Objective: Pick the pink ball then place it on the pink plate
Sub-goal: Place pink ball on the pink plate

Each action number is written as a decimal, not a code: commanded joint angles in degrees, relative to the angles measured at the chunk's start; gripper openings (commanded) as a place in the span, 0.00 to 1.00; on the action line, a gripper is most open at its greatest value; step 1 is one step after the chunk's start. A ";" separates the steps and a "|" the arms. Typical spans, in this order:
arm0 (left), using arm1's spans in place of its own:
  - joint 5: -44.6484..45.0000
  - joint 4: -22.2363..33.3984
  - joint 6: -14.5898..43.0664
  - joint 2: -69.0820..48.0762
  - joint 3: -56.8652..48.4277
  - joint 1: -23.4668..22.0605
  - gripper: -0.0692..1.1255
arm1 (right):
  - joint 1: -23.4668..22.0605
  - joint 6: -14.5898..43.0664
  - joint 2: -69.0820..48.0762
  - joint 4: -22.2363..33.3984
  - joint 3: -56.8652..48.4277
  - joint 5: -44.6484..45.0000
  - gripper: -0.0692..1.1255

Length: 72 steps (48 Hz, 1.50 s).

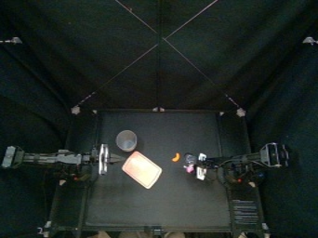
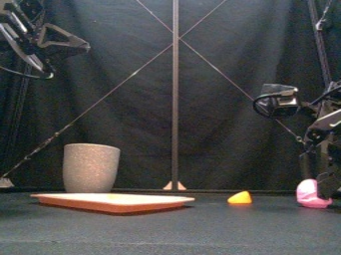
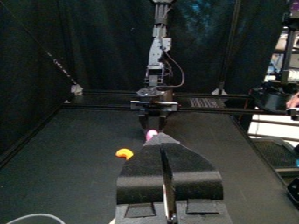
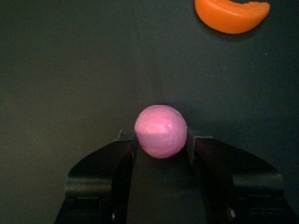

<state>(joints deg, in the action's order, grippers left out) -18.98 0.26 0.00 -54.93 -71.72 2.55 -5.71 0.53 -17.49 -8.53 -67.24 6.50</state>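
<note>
Black is nearly all I see: a matt black table beneath me and black curtain hanging in folds behind and to both sides.

My right claw is down at table level. Its two jaws stand either side of the pink ball and press against its flanks, so it is clamped on the ball. The ball sits between the jaw tips, low at the table; I cannot tell whether it has cleared the surface. It is a smooth, slightly egg-shaped thing in an even bubble-gum pink, with a soft sheen and no markings.

Just past my right claw's tips, off to one side, lies a small orange toy, apart from the ball. Farther out from that claw, toward my other arm, the flat pink tray lies between my two claws with nothing on it. A speckled grey cup stands upright near the tray's back corner, on the curtain side.

My left claw rests raised at its own side of the table, jaws together with only a thin seam between them, pointing across at the right claw.
</note>
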 commanded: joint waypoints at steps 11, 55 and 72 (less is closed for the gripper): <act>-0.53 0.00 0.09 0.35 0.35 0.18 0.10 | 0.26 -0.35 -0.62 1.32 7.47 -3.96 0.65; -0.18 -0.09 0.18 0.35 -0.18 0.35 0.10 | -2.90 0.26 32.70 14.15 43.15 -32.34 0.65; -0.18 -0.09 0.18 0.35 -1.23 0.62 0.10 | -1.67 0.18 34.98 10.99 47.46 -10.55 0.65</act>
<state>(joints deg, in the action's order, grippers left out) -18.98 0.26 0.09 -54.93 -73.74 2.99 -7.82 0.79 18.19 2.81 -21.88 -7.03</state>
